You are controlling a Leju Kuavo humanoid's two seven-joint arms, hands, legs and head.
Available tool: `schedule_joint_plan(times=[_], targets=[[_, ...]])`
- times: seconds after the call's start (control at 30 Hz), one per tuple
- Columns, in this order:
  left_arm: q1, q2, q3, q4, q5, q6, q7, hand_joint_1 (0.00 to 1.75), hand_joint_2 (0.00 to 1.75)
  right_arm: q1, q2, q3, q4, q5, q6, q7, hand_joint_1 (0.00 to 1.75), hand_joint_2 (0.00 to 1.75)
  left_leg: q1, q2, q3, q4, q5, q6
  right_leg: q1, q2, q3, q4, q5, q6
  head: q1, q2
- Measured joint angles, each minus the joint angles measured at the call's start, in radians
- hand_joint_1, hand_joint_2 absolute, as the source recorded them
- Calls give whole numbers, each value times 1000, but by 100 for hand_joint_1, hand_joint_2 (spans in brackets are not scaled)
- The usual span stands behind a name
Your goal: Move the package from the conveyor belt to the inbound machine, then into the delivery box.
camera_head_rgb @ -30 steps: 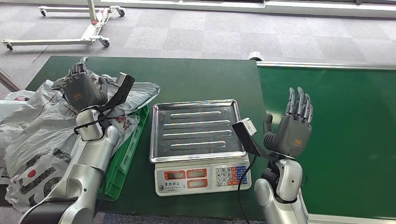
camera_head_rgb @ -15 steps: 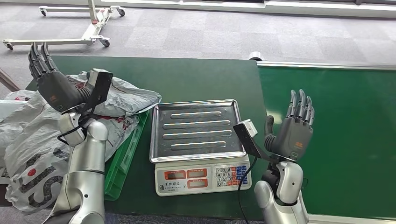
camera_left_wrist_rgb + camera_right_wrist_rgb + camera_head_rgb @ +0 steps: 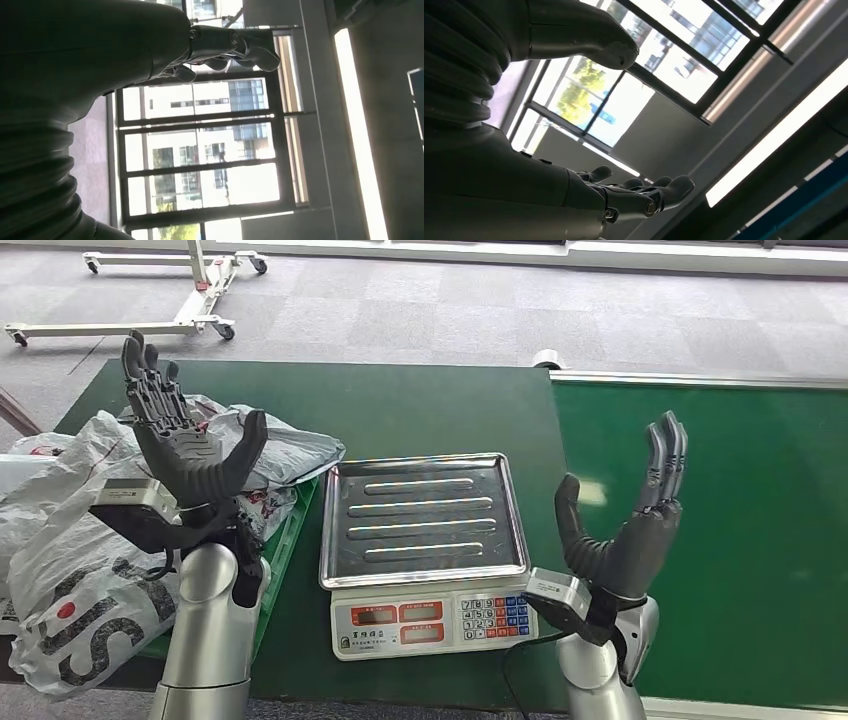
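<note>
Left hand (image 3: 190, 455), 9 o'clock: lifted off package (image 3: 270, 455), fingers spread, empty | right hand (image 3: 628, 525), 4 o'clock: turned, spread | package on delivery box (image 3: 262, 585); scale (image 3: 425, 550) bare; drop-off apparently done

- scale tray (image 3: 424, 512): shiny ribbed metal
- parcels (image 3: 70, 540): crinkled glossy plastic
- crate (image 3: 270, 570): green plastic
- table (image 3: 420, 410): matt green cloth
- arms (image 3: 205, 640): smooth silver metal

Keypad: digits 7 8 9, 4 5 6, 1 2 3 on the white electronic scale with steel tray (image 3: 430, 625), right of its red displays.
Bag print: large black letters, unreadable, on the crumpled white plastic bag (image 3: 80, 600) left of the scale.
</note>
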Motion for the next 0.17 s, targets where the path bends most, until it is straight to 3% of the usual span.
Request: schedule_joint_plan(times=[0.07,0.17], targets=[[32,3,-60,-34,4,-24,-2,0,175,10,24,-9,-47,-52,0,-63,0,175,0,0,0,0,0,0,0,0,0,0,0,0,0,0],[67,9,-127,-68,6,-43,-3,0,175,17,31,-8,-105,-108,0,-78,0,175,0,0,0,0,0,0,0,0,0,0,0,0,0,0]])
